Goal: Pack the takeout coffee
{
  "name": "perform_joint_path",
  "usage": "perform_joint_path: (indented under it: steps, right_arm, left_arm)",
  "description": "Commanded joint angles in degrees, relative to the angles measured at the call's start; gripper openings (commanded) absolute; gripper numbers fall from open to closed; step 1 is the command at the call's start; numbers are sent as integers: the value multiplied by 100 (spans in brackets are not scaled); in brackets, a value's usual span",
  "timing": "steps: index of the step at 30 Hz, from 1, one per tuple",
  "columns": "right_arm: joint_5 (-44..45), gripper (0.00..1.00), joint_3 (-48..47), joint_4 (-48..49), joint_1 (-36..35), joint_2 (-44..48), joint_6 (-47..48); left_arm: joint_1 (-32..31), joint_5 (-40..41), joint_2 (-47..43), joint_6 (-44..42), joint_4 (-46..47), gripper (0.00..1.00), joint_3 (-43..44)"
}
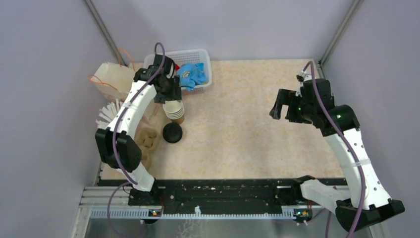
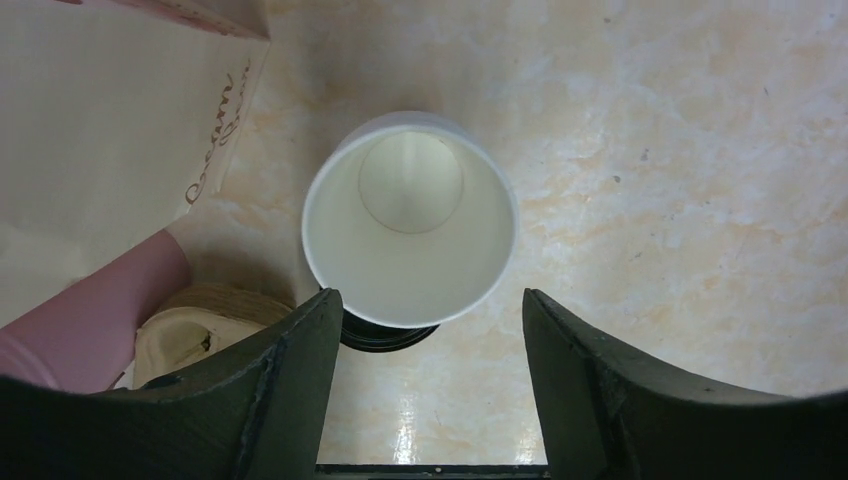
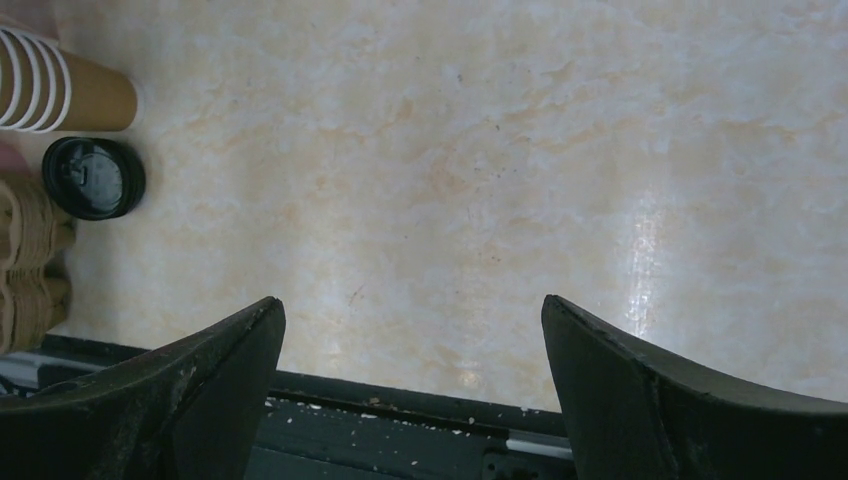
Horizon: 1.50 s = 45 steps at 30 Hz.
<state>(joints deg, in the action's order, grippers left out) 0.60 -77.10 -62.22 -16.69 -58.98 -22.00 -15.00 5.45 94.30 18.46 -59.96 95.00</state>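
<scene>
No capped kraft cup shows in any view. A stack of lidless brown cups (image 1: 174, 110) with white insides stands at the left; it also shows in the left wrist view (image 2: 410, 220) and the right wrist view (image 3: 60, 85). A loose black lid (image 1: 172, 133) lies on the table just in front of the stack, also seen in the right wrist view (image 3: 93, 178) and partly under the cup rim (image 2: 385, 338). My left gripper (image 1: 168, 91) is open and empty right above the stack (image 2: 432, 300). My right gripper (image 1: 280, 106) is open and empty above bare table at the right (image 3: 410, 305).
A kraft paper bag (image 1: 111, 77) stands at the far left (image 2: 100, 120). A cardboard cup carrier (image 1: 147, 139) lies left of the lid (image 3: 25, 250). A white basket (image 1: 204, 53) with a blue cloth (image 1: 192, 74) is at the back.
</scene>
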Motion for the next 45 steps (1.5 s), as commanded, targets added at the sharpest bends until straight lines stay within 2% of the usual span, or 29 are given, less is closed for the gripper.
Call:
perform_joint_path:
  steps: [1, 8, 29, 37, 45]
  right_arm:
    - [-505, 99, 3, 395, 8, -15, 152]
    - [-476, 99, -29, 417, 8, -139, 318]
    - [-604, 99, 67, 771, 8, -394, 427]
    - [-625, 99, 102, 783, 8, -404, 406]
    - [-629, 99, 7, 714, 9, -404, 372]
  left_arm:
    - [119, 216, 28, 56, 47, 72, 213]
    - [489, 264, 82, -208, 279, 59, -355]
    - [560, 515, 479, -376, 434, 28, -357]
    - [560, 549, 458, -367, 348, 9, -282]
    - [560, 569, 273, -291, 59, 4, 98]
